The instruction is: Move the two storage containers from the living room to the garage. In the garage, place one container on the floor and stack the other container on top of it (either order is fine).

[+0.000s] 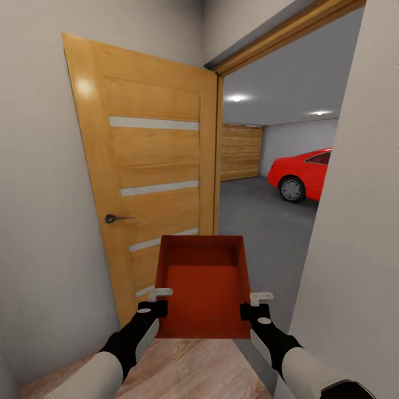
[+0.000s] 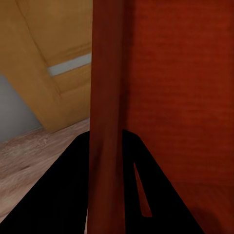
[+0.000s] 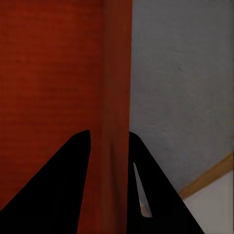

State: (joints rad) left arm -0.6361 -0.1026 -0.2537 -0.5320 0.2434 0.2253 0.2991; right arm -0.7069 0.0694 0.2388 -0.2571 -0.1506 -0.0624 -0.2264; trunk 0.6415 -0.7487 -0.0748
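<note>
I hold one orange-red storage container [image 1: 202, 285] in front of me, level, in both grippers. My left gripper [image 1: 157, 299] is shut on its left wall [image 2: 105, 117], black fingers on either side of the rim. On the right wall [image 3: 116, 112] my right gripper [image 1: 254, 305] is shut the same way. The container is empty. Through the doorway ahead lies the garage with its dark grey floor [image 1: 260, 221]. Light wood planks [image 1: 183, 368] of the room I stand in show under the container.
An open wooden door [image 1: 149, 177] with a dark handle [image 1: 113, 218] stands close on my left. A pale wall [image 1: 360, 233] edges the doorway on the right. Inside the garage are a red car [image 1: 303, 173] and a wood-plank garage door [image 1: 241, 151].
</note>
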